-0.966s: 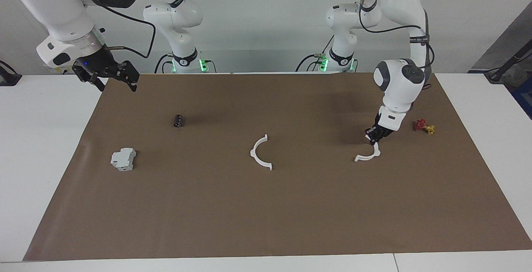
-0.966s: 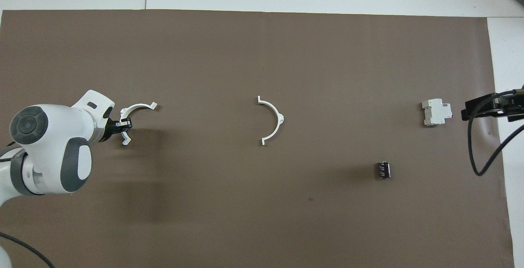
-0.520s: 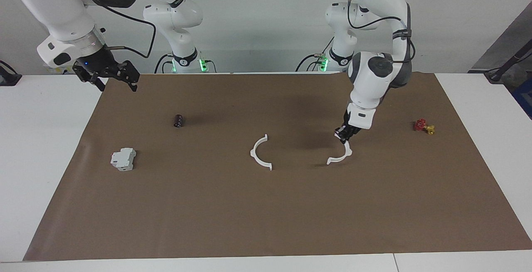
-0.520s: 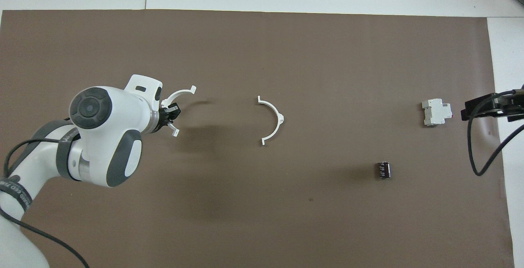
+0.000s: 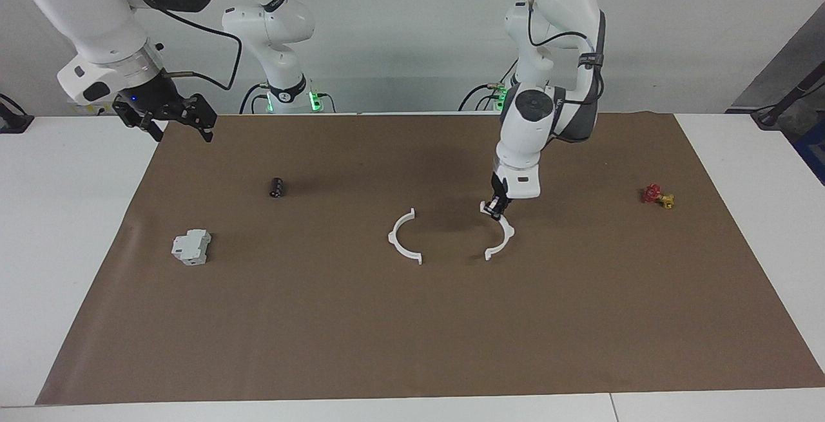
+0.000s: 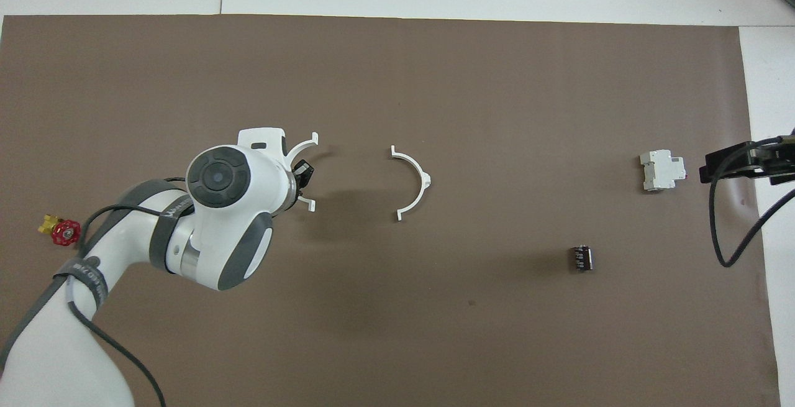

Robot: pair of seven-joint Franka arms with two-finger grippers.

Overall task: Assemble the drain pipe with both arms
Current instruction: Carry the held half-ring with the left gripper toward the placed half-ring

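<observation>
The drain pipe is two white half-ring pieces. One half ring lies flat on the middle of the brown mat and also shows in the overhead view. My left gripper is shut on the upper end of the second half ring, holding it low over the mat beside the first, toward the left arm's end, with a gap between them. In the overhead view the left gripper and wrist hide the middle of the held half ring. My right gripper waits, open and empty, raised over the mat's edge at the right arm's end.
A grey boxy block sits on the mat toward the right arm's end, with a small black cylinder nearer the robots. A small red-and-yellow piece lies toward the left arm's end. The brown mat covers most of the table.
My left gripper has carried its half ring from near the red-and-yellow piece toward the middle, up to the lying half ring, and turned it. The right arm has not moved.
</observation>
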